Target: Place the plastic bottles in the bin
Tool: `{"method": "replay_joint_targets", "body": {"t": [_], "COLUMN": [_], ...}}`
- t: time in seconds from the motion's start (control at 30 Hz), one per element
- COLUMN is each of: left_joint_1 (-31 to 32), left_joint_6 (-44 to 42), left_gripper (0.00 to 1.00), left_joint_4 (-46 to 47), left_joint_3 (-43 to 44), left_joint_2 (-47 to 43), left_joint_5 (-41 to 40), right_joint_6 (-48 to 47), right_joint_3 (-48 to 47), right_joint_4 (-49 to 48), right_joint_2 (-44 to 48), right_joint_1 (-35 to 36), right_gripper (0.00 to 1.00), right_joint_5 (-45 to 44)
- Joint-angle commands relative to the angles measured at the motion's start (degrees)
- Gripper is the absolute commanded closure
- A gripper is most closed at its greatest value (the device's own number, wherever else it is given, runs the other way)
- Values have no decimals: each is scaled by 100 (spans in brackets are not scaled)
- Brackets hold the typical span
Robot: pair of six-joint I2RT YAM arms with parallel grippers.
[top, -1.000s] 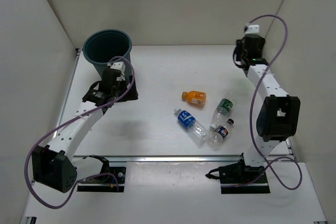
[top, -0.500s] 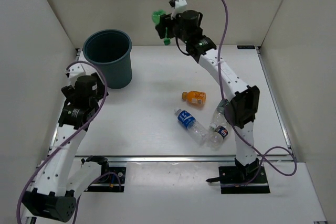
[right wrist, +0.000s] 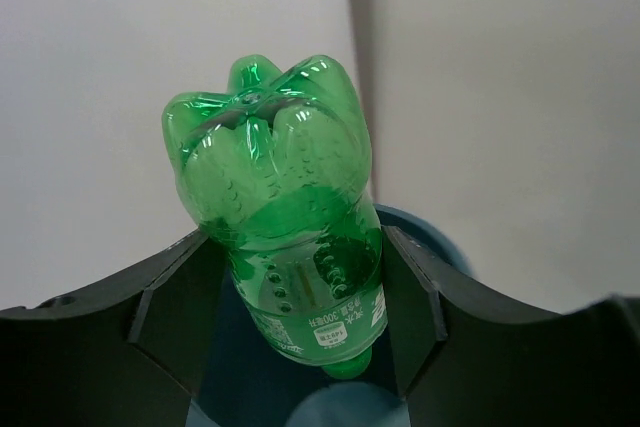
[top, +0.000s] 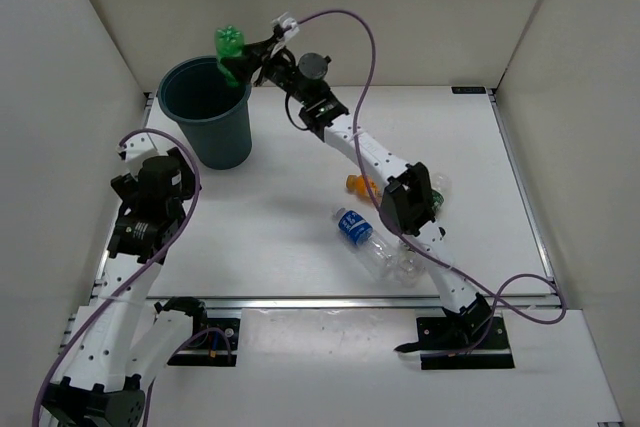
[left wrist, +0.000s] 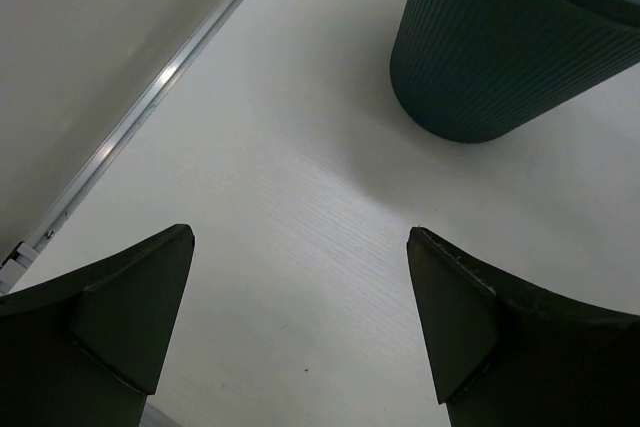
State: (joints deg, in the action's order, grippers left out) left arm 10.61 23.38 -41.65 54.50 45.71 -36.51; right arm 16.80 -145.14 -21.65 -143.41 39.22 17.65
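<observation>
My right gripper (top: 243,63) is shut on a green plastic bottle (top: 231,50), held cap down over the far rim of the dark teal bin (top: 222,137). In the right wrist view the bottle (right wrist: 280,187) sits between both fingers (right wrist: 170,297), with the bin's rim (right wrist: 440,247) below. My left gripper (top: 143,169) is open and empty, high over the table left of the bin (left wrist: 500,57). On the table lie an orange bottle (top: 356,184), a clear blue-label bottle (top: 356,229) and a clear bottle (top: 408,265). The right arm partly hides these and the green-label one (top: 440,190).
White walls enclose the table on three sides. A metal rail (left wrist: 150,97) runs along the table's left edge close to my left gripper. The right arm stretches diagonally across the table from its base (top: 460,332) to the bin.
My right arm has swung from the far right across to the bin, carrying the green bottle. My left arm has pulled back from the bin toward the left edge.
</observation>
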Motion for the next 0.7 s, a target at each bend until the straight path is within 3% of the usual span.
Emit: {"method": "replay_joint_targets", "body": {"t": [0.0,0.07,0.13,0.2,0.27,0.43,0.53,0.67], "left_joint_1": [37,55,64,73,108,134,143,353], "left_joint_6": [-35,0,-9,-17,9,53,-78,-394], "left_gripper": [1,1,1,2,1,1,1,1], "left_joint_4": [34,69,95,69,43,-10,-80,-317], "left_joint_3": [-36,-89,-133,-150,-142,-150,25,298], "left_joint_2": [-36,-54,-36,-54,-63,-150,-90,366], "left_joint_5": [162,206,258,320,311,522,653,1109], "right_joint_6": [7,-9,-265,-247,-142,-132,-370,-958], "right_joint_3": [-357,-260,-217,-207,-260,-305,-383,-497], "right_joint_4": [-1305,-1421,-1193,-1114,-973,-613,-297,1202], "right_joint_2": [-116,-134,-152,-187,-222,-99,137,507], "right_joint_1": [235,322,419,507,446,314,306,305], "right_gripper": [100,100,92,53,31,1,1,1], "right_joint_5": [-96,-78,-166,-60,-51,36,71,-374]}}
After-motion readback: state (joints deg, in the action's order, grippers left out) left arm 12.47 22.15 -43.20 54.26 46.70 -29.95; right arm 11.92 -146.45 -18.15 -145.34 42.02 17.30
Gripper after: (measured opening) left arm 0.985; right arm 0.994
